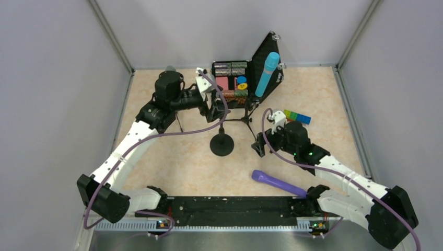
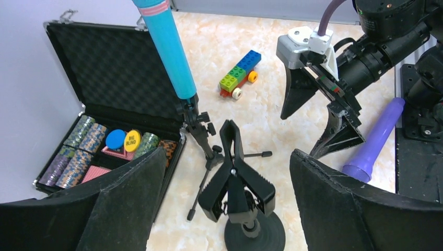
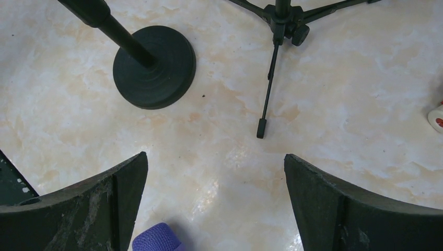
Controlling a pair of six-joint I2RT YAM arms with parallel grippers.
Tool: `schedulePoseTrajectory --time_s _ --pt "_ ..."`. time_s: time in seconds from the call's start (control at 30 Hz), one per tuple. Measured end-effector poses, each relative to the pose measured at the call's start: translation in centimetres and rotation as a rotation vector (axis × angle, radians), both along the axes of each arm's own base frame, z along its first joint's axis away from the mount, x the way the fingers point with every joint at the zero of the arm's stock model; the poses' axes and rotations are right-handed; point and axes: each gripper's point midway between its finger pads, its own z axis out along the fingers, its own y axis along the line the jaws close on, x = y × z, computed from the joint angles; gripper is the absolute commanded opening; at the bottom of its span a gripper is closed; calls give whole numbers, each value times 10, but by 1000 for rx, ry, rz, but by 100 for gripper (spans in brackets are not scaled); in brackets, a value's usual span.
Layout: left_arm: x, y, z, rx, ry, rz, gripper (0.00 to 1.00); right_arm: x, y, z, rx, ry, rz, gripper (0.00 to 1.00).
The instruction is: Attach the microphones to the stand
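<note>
Progress: light blue microphone [image 2: 168,52] sits clipped in the tripod stand [image 2: 201,133], beyond and right of the left gripper [image 2: 227,157]. The clamp [image 2: 232,172] of the round-base stand [image 3: 154,65] is empty, the purple microphone [image 1: 278,182] lies flat on the table [image 1: 172,157] just short of the right gripper [image 3: 215,157], and only the red microphone's grey head shows behind the left arm — two placed, by my reading. Left arm reaches far forward, wrist nearly level, facing the empty clamp, jaws spread, holding nothing; right arm is bent low, gripper aimed at the table short of the round base — jaws wide, empty.
</note>
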Motion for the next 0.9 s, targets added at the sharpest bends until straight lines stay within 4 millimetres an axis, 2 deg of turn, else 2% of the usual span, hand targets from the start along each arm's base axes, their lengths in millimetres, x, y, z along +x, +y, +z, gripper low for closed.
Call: schedulePoseTrajectory --time_s 0.23,0.57,0.73,0.9 --pt "-2 0 10 -18 -28 -1 97 -4 -3 0 -1 15 -4 99" --pt "-20 10 36 -48 -105 -9 99 -18 -9 -7 -12 89 -17 99" --pt "-25 14 24 -44 -102 3 99 -25 -5 -9 -6 180 -17 99" --pt "-21 16 10 -27 -80 28 99 -38 -4 -27 -18 310 -30 99"
